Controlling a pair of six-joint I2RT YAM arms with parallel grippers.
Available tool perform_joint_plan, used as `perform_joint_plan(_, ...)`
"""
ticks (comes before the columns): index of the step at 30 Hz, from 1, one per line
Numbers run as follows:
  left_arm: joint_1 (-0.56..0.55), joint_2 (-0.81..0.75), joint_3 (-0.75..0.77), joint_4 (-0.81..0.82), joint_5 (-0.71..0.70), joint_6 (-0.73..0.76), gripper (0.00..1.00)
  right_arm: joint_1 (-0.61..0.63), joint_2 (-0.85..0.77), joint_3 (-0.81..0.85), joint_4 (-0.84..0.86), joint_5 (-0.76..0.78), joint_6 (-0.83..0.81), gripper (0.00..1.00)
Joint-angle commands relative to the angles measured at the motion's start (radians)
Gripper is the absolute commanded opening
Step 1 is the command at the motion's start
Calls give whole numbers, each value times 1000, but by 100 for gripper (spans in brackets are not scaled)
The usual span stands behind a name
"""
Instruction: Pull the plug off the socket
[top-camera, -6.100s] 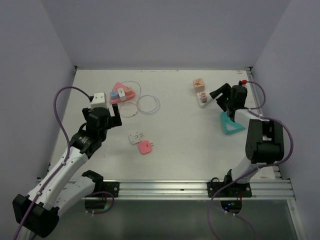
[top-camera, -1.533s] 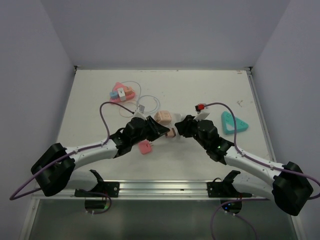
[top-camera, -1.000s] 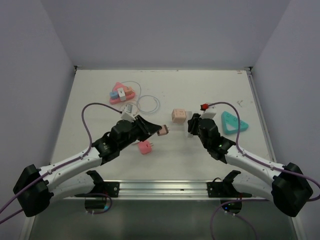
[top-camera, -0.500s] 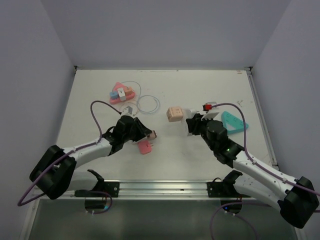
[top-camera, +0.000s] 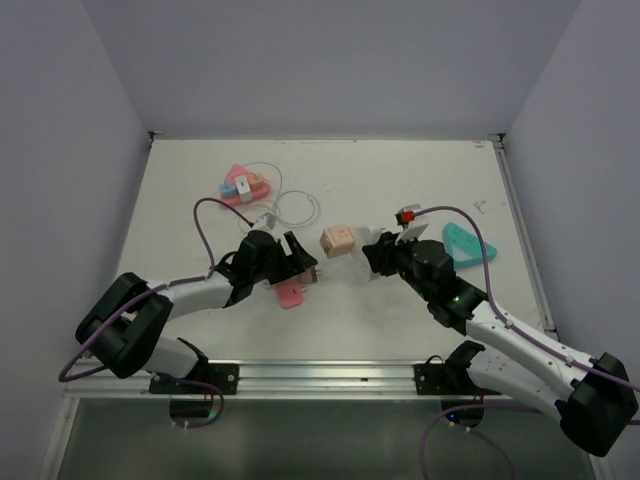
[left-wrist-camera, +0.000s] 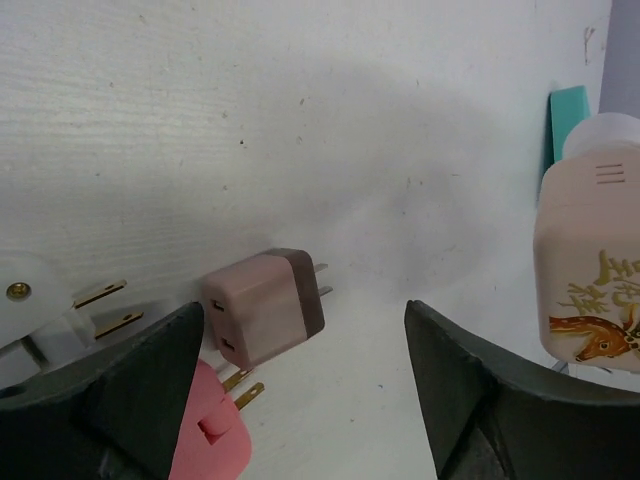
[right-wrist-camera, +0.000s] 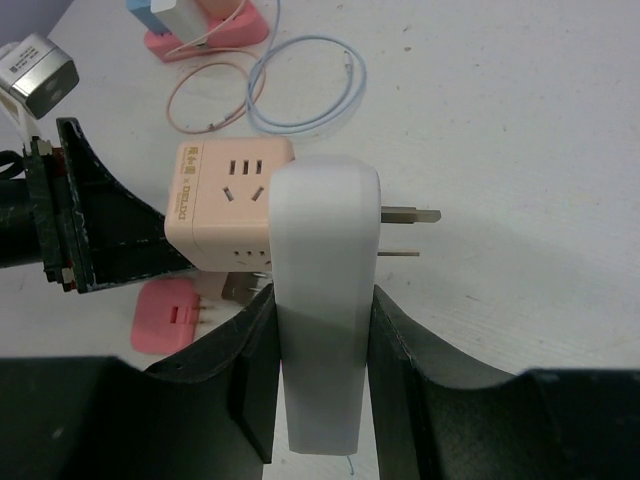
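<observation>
Item: mauve plug (left-wrist-camera: 265, 318), which we find lying on the table (left-wrist-camera: 300, 120) between the left gripper's (left-wrist-camera: 305, 345) wide-spread fingers. The right gripper (right-wrist-camera: 320, 300) clamps the socket (right-wrist-camera: 225, 205).

Clad in white shells (top-camera: 190, 292) between black joints (top-camera: 125, 320); strung with purple cables (top-camera: 215, 200) looping beyond the aluminium rail (top-camera: 330, 375); tipped with a red connector (top-camera: 405, 216) past the rail's right half.

Plug (left-wrist-camera: 262, 318) matt plastic; socket cube (right-wrist-camera: 225, 205), white adapter (right-wrist-camera: 325, 300) smooth plastic; table (left-wrist-camera: 300, 100) matt, grained.
</observation>
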Motion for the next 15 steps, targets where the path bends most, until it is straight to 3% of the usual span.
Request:
perform_joint_plan(1, 7, -78, -23, 45, -9, 10, 86, 1, -10, 63, 73, -50, -9, 0)
perform_joint_plan(3, 10, -130, -23, 25, -7, 7, 98, 1, -10, 63, 70, -56, -9, 0)
perform_joint_plan(8, 9, -291, -26, 1, -2, -7, 100, 1, -8, 63, 67, -88, -9, 0)
perform_joint_plan(11, 7, -363, -5, -19, -6, 97, 100, 2, 7, 81, 48, -133, -27, 0)
perform_joint_plan(15, 5, -411, 40, -70, -3, 351, 100, 1, 24, 115, 15, -174, -44, 0)
